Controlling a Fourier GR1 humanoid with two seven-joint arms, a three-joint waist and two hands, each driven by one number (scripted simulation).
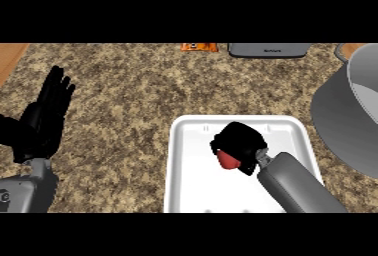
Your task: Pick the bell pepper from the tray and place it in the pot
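Observation:
A red bell pepper (227, 160) lies in the white tray (192, 175) near its middle, mostly hidden under my right hand (240, 142). That hand comes in from the lower right and its fingers curl down over the pepper; only a small red patch shows below the palm. The grey pot (347, 115) stands at the right edge, partly cut off, apart from the tray. My left hand (48, 112) stays open with fingers up at the left of the view, away from both.
The counter top is speckled brown stone. At the back edge sit a dark grey appliance (268, 50) and a small orange object (199, 47). A wooden strip (11, 57) shows at the far left corner.

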